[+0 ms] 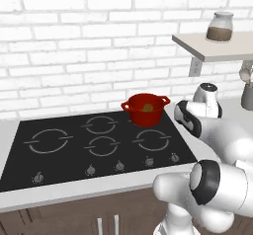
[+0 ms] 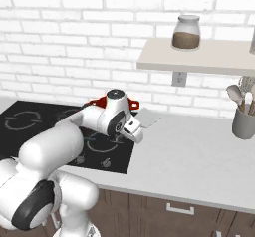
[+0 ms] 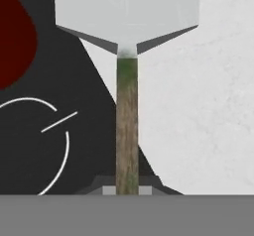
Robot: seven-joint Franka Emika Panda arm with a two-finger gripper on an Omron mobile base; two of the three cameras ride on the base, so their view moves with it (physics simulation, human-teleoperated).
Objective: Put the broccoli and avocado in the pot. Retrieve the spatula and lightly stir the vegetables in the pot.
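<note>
White brick wall, grey worktop (image 1: 74, 189), black cooktop (image 1: 74, 150). Left base view: red pot (image 1: 145, 109) on the burner at 1 o'clock, something yellow-green inside, vegetables apparently in.

Right base view: gripper (image 2: 137, 131) at the cooktop's 3 o'clock edge, spatula (image 2: 147, 117) blade beside the pot; jar (image 2: 186, 32) of brown contents on the shelf.

Hand view: gripper closed on the spatula handle. Step: retrieval done; next, carry it into the pot and stir.

You had the pot (image 1: 145, 109), small, round and glossy red with two loop handles, upright on the back right burner of the black cooktop (image 1: 74, 150), with something yellowish green inside. The spatula (image 3: 127, 56) had a flat pale grey blade and a worn brown-green wooden handle; it was held above the cooktop's right edge, blade just beside the pot.
</note>
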